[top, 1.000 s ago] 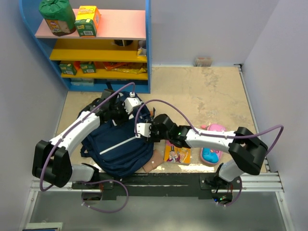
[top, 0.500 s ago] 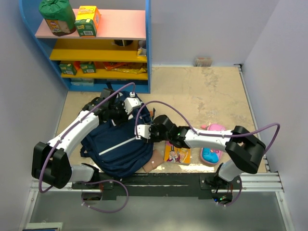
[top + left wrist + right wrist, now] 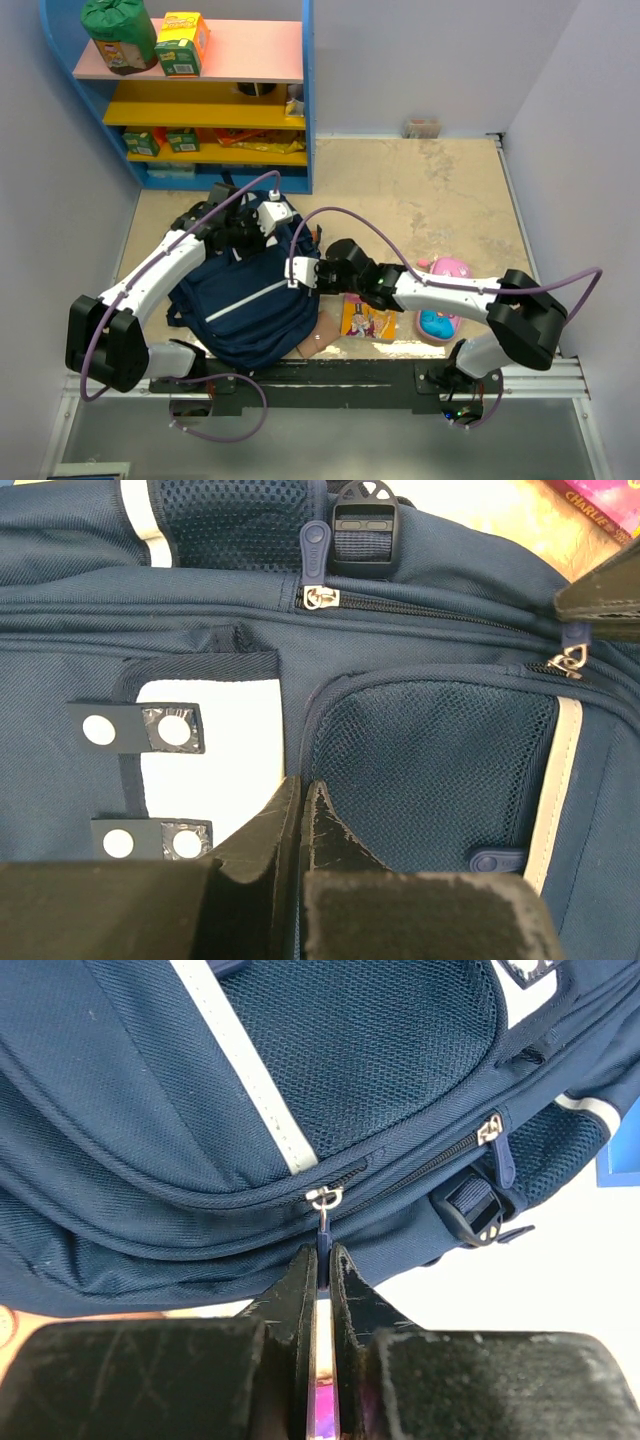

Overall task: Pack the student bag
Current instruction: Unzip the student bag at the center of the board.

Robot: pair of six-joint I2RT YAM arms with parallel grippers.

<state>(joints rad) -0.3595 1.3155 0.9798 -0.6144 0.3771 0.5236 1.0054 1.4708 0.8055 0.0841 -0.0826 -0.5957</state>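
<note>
Two pincers are down at once: the right pincer [image 3: 322,1257] is clamped on the thin zipper pull [image 3: 323,1228] hanging below the front-pocket seam, and the left pincer [image 3: 301,790] rests with its tips together on the fabric beside the white patch [image 3: 215,750]. The student bag [image 3: 245,300] lies flat on the counter [image 3: 430,190] directly under both, near the arms' bases. It looks soft and floppy, likely to drag unless pinned, so that small stiff pull seems the place to hold.
</note>
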